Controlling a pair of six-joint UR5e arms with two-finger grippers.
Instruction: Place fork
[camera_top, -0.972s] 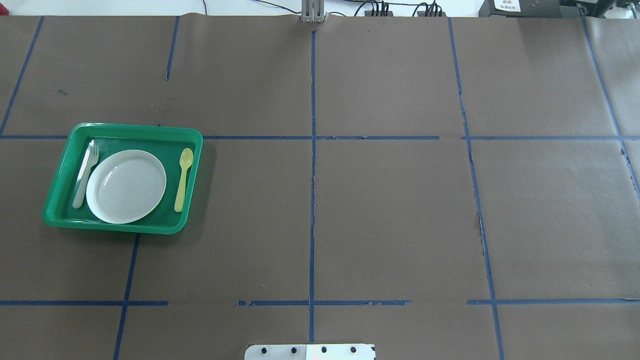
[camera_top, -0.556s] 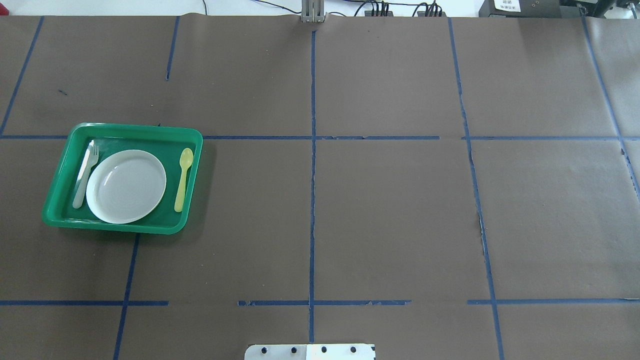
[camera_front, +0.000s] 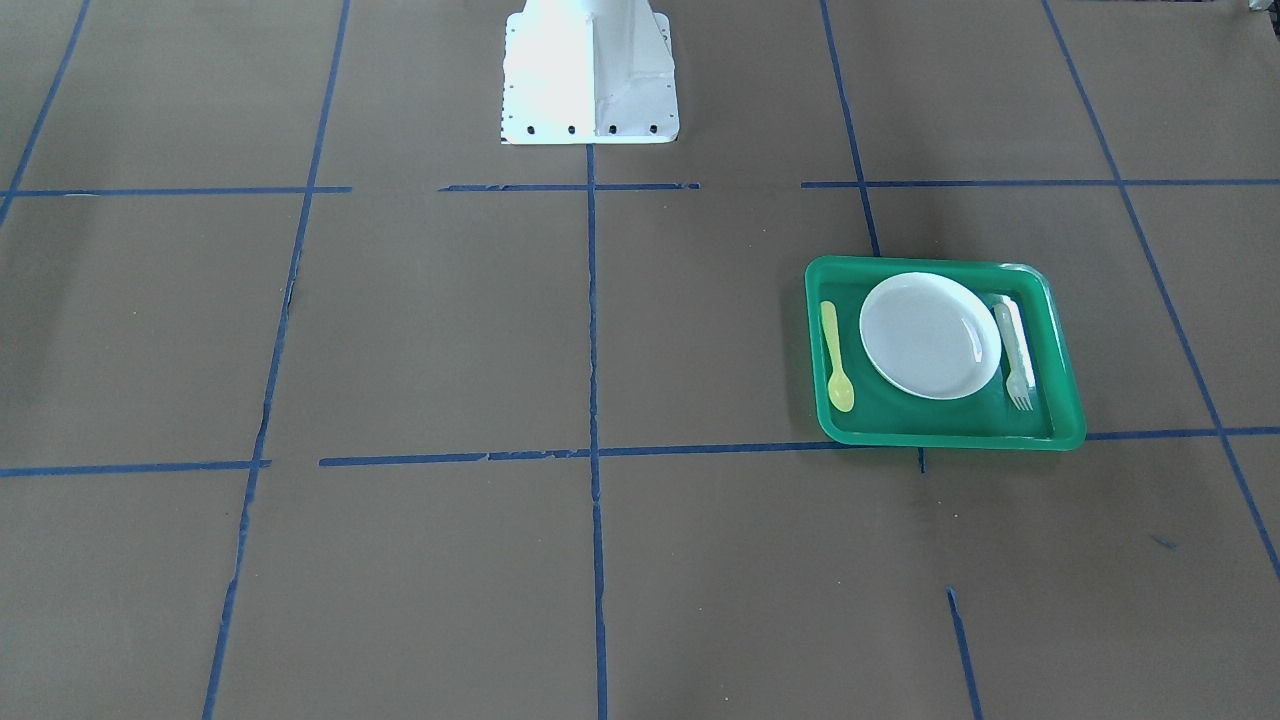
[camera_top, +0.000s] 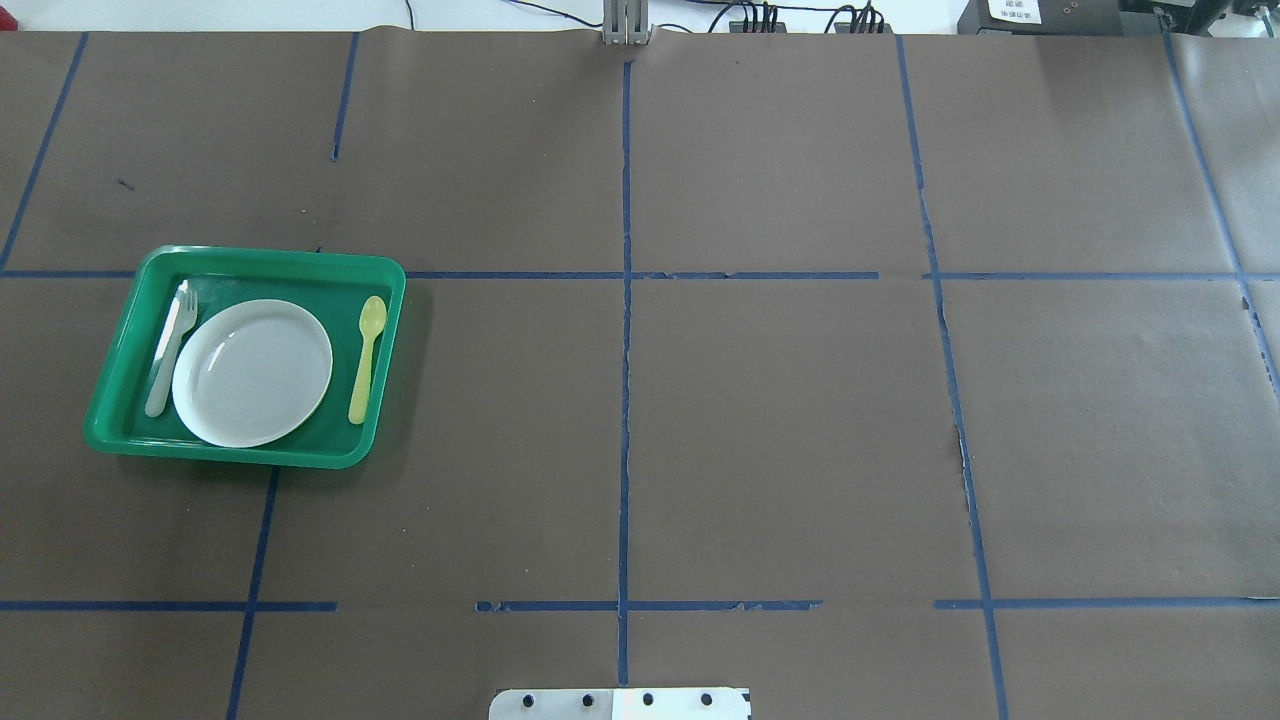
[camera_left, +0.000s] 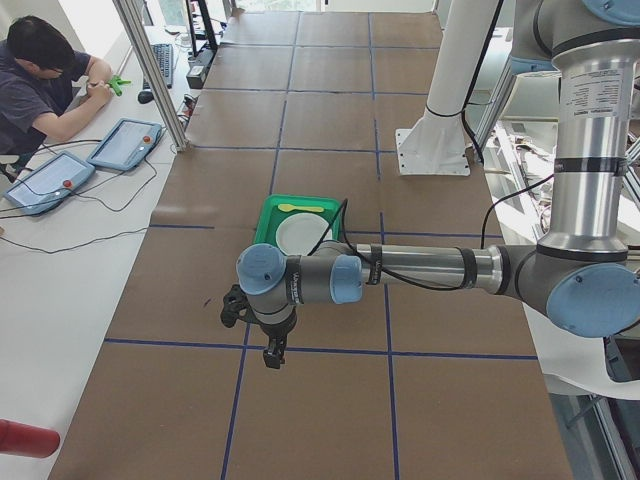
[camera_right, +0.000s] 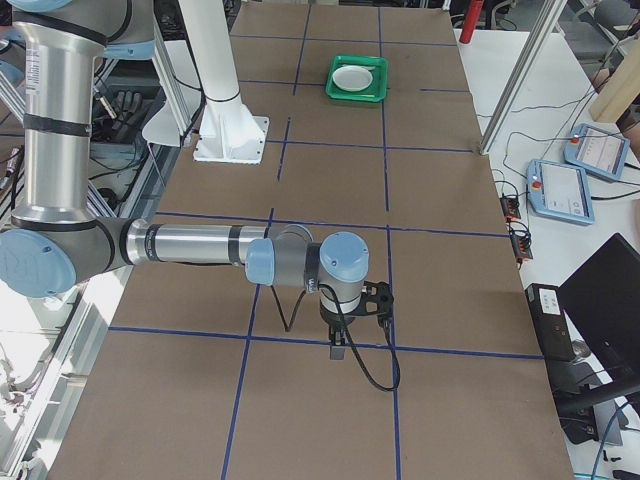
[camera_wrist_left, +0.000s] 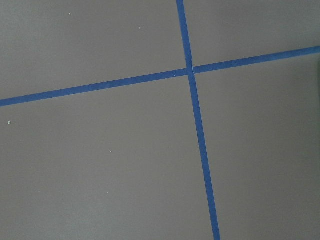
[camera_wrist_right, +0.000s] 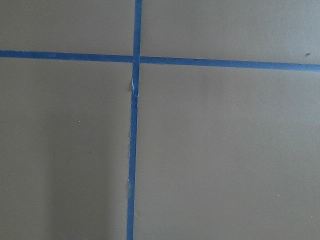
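Note:
The pale translucent fork (camera_top: 172, 348) lies in the green tray (camera_top: 270, 258), along the left side of a white plate (camera_top: 252, 372). It also shows in the front-facing view (camera_front: 1012, 355), to the right of the plate. My left gripper (camera_left: 268, 350) shows only in the exterior left view, hanging over the table well short of the tray. My right gripper (camera_right: 337, 350) shows only in the exterior right view, far from the tray (camera_right: 357, 78). I cannot tell whether either gripper is open or shut. Neither wrist view shows fingers.
A yellow spoon (camera_top: 366, 358) lies in the tray on the plate's other side. The robot's white base (camera_front: 590, 70) stands at the table's middle edge. Brown paper with blue tape lines (camera_top: 625, 400) covers the table. An operator (camera_left: 45, 85) sits at the left end.

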